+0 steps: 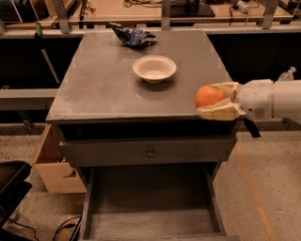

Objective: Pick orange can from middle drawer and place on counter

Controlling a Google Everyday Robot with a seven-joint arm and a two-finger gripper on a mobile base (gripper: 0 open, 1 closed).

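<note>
The orange can (208,95) is held between the pale fingers (221,112) of the gripper (209,100), which are closed narrowly around it, one above and one below. The gripper is seen at the front right corner of the counter (103,87), reaching in from the right on a white arm. Whether the can touches the counter's surface cannot be told.

On the counter a white bowl (154,68) is set near the middle, well apart from the can, to its left and farther back. A crumpled blue bag (133,36) is seen at the back edge. A wide bare stretch of grey top is left in front of the bowl and along the left side, and a narrower strip is left between the bowl and the right edge.

Below the counter a closed drawer front (117,151) with a small round knob (150,153) is seen. Under it the middle drawer (150,209) is pulled out towards the camera, and its plank floor is shown bare.

A cardboard box (55,167) is placed on the floor against the cabinet's left side. A workbench (141,7) is seen behind the counter.
</note>
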